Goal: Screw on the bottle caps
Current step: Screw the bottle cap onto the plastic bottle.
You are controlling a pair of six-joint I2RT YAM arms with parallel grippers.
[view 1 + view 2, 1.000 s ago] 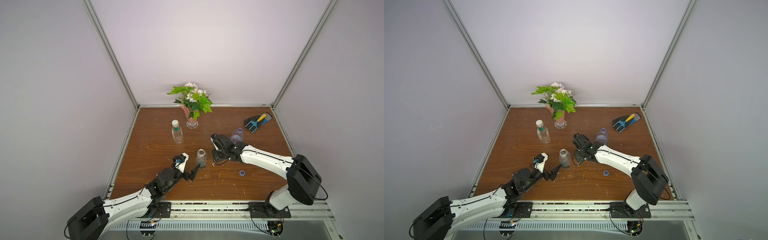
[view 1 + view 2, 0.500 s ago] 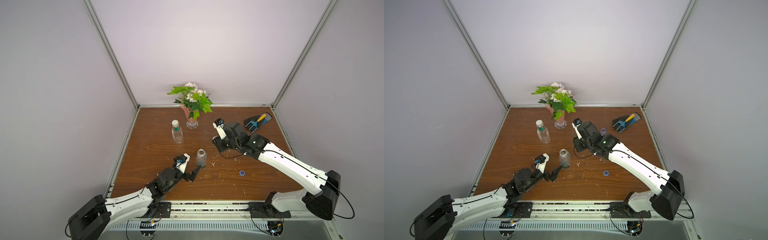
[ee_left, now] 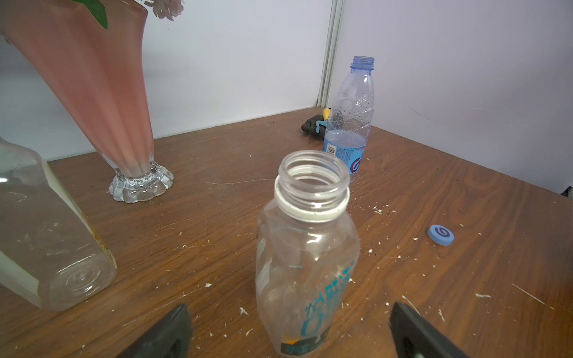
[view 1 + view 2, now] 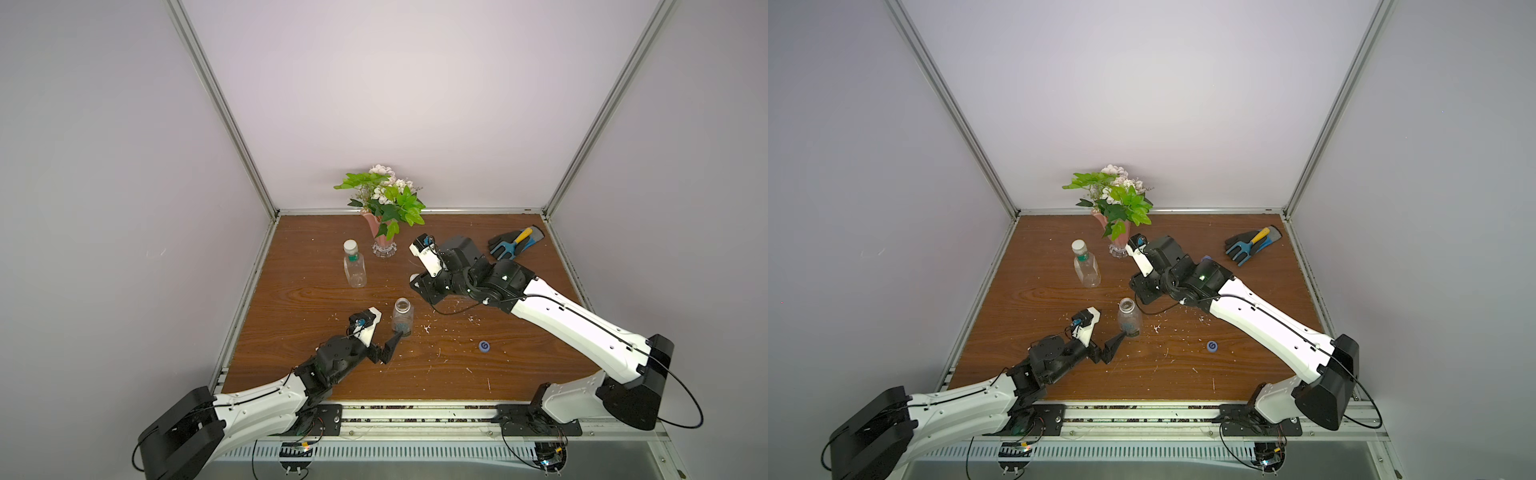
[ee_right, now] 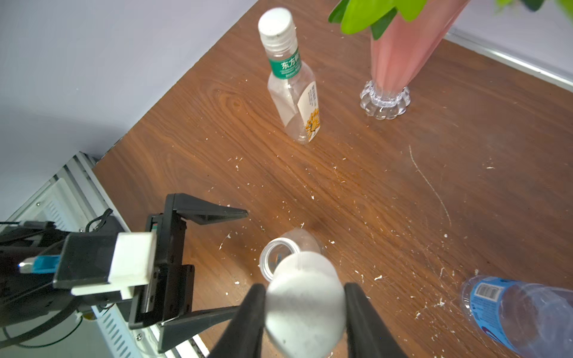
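A round clear bottle (image 4: 403,318) (image 4: 1128,318) (image 3: 307,248) stands uncapped at the table's middle front. My left gripper (image 3: 291,322) (image 4: 388,345) is open, its fingers wide on either side of the bottle without touching it. My right gripper (image 5: 305,297) (image 4: 419,286) is shut on a white cap (image 5: 305,305), held in the air above and just beside the bottle's mouth (image 5: 277,257). The squarish bottle (image 4: 354,268) (image 5: 293,90) wears a white cap. The blue-labelled bottle (image 3: 348,121) (image 5: 521,313) is uncapped. A blue cap (image 4: 483,345) (image 3: 440,235) lies on the table.
A pink vase with flowers (image 4: 382,237) stands at the back middle. A dark glove with a small garden fork (image 4: 515,245) lies at the back right. White crumbs are scattered over the wooden table (image 4: 519,374). Walls close in three sides.
My right arm has risen off the table and swung back and up with the white cap. The left arm has barely moved and stays open by the bottle.
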